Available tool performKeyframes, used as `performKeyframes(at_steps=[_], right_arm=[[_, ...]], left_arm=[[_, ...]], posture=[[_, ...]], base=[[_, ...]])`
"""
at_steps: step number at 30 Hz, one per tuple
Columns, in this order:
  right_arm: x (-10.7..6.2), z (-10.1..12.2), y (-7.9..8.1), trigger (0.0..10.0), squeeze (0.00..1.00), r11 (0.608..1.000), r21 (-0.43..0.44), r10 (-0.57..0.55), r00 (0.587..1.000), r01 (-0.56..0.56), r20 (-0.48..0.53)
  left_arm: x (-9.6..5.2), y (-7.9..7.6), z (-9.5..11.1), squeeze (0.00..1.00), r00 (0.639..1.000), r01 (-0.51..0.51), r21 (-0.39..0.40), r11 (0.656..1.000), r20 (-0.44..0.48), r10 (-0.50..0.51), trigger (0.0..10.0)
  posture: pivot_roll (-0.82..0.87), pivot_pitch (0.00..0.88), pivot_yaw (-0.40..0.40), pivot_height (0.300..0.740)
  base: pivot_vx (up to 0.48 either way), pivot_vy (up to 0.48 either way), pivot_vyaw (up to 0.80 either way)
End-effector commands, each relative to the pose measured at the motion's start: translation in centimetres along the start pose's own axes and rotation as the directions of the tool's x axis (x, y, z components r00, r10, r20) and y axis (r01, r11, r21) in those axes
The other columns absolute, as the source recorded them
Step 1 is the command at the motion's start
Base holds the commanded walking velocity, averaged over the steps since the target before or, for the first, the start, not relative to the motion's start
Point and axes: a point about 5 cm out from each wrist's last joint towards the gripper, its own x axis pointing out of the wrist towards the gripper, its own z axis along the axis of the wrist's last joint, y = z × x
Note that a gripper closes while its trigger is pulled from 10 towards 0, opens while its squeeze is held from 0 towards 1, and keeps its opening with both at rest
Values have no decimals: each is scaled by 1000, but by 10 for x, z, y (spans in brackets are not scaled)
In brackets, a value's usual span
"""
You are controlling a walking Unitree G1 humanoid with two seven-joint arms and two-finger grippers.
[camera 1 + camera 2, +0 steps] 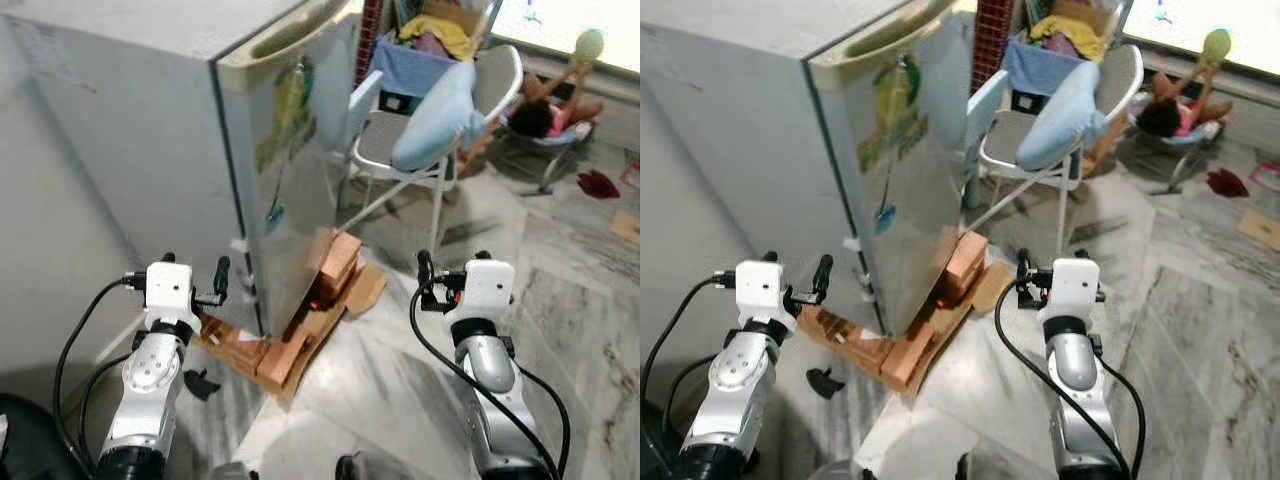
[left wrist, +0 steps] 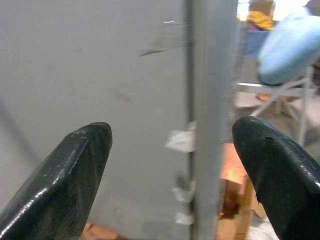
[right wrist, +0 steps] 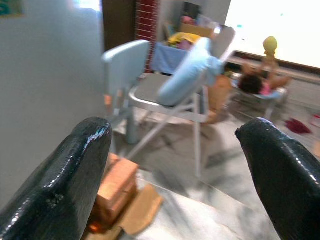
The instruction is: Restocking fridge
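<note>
- Fridge (image 1: 150, 150) stood before us, grey and tall, its door shut, with a cream handle strip along the top edge and a green and yellow sticker (image 1: 285, 115) on the door face.
- We saw it raised off the floor on stacked bricks (image 1: 335, 262), with flattened cardboard (image 1: 362, 290) spread under and beside them.
- Our left gripper (image 1: 222, 277) was held up just beside the fridge's lower corner, near the seam between side wall and door, not touching it.
- Its jaws were spread apart and empty; in the left wrist view the door's edge (image 2: 210, 115) ran between the two black fingers (image 2: 65, 175), with scraps of white tape (image 2: 181, 141) stuck to that edge.
- Our right gripper (image 1: 424, 270) was raised over the marbled floor (image 1: 590, 320), well apart from the fridge and to the right of the bricks.
- Its jaws were likewise released, holding nothing, as the right wrist view showed.
- Beyond the fridge we noted a white folding chair (image 1: 420, 150) with a pale blue cushion (image 1: 435, 120) leaning on it.
- Behind the chair sat a heap of cloth in blue and yellow (image 1: 430, 40).
- Farther right a person (image 1: 550, 110) lay in a low seat on the floor, holding up a yellowish object (image 1: 589, 45).
</note>
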Motion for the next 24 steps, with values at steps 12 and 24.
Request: performKeyframes(at_steps=[12,24], right_arm=[[-1,4,-3,10000,0,1000,-2,-10,1000,10,10],[-2,2,-3,10000,0,1000,-6,-5,1000,5,-8]], left_arm=[[5,0,5,0,1000,12,2,1000,17,-12,10000],[8,-17,9,0,992,119,-58,991,37,-117,10000]], posture=[[-15,42,-25,740],[-16,46,-33,740]], base=[[0,189,-270],[0,0,-200]])
